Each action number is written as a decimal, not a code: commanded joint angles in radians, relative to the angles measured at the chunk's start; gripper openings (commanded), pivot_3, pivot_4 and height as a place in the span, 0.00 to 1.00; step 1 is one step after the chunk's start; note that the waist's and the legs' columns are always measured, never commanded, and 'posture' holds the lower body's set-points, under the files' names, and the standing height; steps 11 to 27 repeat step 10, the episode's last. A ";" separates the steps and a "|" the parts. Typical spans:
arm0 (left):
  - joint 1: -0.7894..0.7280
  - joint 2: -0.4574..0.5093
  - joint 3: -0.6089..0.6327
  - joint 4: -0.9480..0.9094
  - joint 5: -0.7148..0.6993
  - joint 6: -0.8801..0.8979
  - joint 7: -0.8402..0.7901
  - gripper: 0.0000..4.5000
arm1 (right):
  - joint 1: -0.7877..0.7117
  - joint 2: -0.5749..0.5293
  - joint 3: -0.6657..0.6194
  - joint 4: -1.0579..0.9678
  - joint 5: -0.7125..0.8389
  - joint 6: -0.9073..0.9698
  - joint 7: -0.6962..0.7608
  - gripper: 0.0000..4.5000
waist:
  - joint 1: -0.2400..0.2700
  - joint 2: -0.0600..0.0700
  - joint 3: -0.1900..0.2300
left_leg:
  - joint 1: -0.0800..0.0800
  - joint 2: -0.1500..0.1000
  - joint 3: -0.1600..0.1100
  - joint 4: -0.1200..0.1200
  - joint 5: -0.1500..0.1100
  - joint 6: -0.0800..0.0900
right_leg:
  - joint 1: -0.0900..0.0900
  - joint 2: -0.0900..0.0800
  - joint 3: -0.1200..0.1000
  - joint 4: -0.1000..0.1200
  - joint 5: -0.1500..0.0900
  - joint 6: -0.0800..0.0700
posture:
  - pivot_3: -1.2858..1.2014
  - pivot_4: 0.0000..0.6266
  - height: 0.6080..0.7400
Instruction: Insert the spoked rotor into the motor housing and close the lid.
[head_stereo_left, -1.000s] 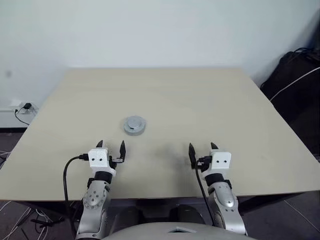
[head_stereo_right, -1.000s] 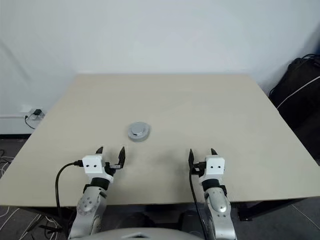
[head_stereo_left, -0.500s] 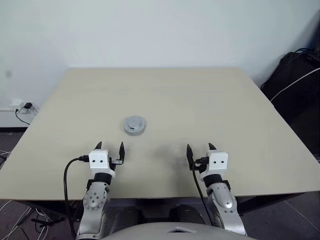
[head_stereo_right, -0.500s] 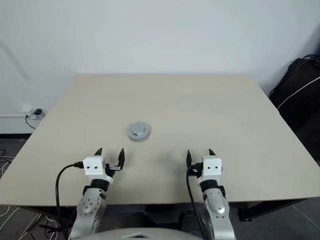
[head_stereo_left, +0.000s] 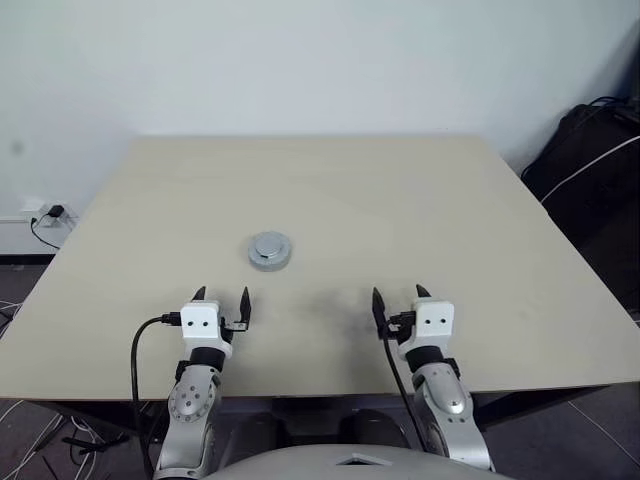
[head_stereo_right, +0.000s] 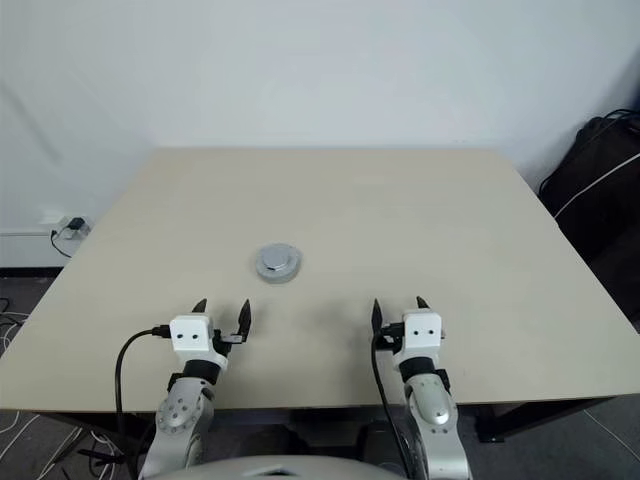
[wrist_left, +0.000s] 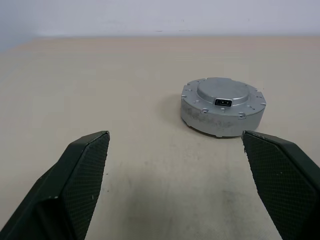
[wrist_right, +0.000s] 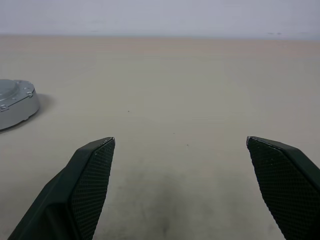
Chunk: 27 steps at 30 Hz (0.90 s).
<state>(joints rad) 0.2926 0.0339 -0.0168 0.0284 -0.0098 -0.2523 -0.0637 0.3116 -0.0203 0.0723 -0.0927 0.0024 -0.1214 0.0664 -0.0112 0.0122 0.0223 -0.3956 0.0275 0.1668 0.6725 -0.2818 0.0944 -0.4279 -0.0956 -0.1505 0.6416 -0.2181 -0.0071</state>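
On the pale beige bench (head_stereo_left: 420, 200) a single silver-grey round unit sits a little left of centre: the lid (wrist_left: 223, 94) is seated on top of the motor housing (wrist_left: 220, 120), its raised centre up, small screws around the rim and a small dark socket facing the near edge. No copper windings show, and the spoked rotor is presumably shut inside, so I judge the assembly closed and the task as good as done.

Both arms hang low at the near edge, well apart from the unit. The left pincer (head_stereo_left: 221, 298) is spread wide with nothing between its fingers, pointing level toward the far side; the closed unit lies just beyond it and slightly to its right. The right pincer (head_stereo_left: 397, 298) is likewise spread wide and empty, over bare bench, the unit well off to its left. It looks to me like a resting pose, hands clear so nothing gets nudged.

Behind the bench stands a plain light wall. A dark bag (head_stereo_left: 590, 170) with a white cable lies at the far right; a wall socket (head_stereo_left: 45, 212) with a plugged lead sits at the left.
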 joint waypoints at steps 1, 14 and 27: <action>-0.020 -0.004 0.000 -0.016 0.005 -0.011 0.007 1.00 | -0.023 0.001 0.002 -0.050 0.001 -0.004 0.001 1.00 | 0.000 0.000 0.000 | 0.000 0.000 0.000 0.000 0.000 0.000 | 0.000 0.000 0.000 0.000 0.000 0.000 | 0.52 0.00 1.00; -0.029 -0.006 0.003 -0.010 0.006 -0.013 0.010 1.00 | -0.033 0.006 -0.001 -0.049 0.022 -0.006 0.006 1.00 | 0.000 0.000 0.000 | 0.000 0.000 0.000 0.000 0.000 0.000 | 0.000 0.000 0.000 0.000 0.000 0.000 | 0.52 0.00 1.00; -0.029 -0.006 0.003 -0.010 0.006 -0.013 0.010 1.00 | -0.033 0.006 -0.001 -0.049 0.022 -0.006 0.006 1.00 | 0.000 0.000 0.000 | 0.000 0.000 0.000 0.000 0.000 0.000 | 0.000 0.000 0.000 0.000 0.000 0.000 | 0.52 0.00 1.00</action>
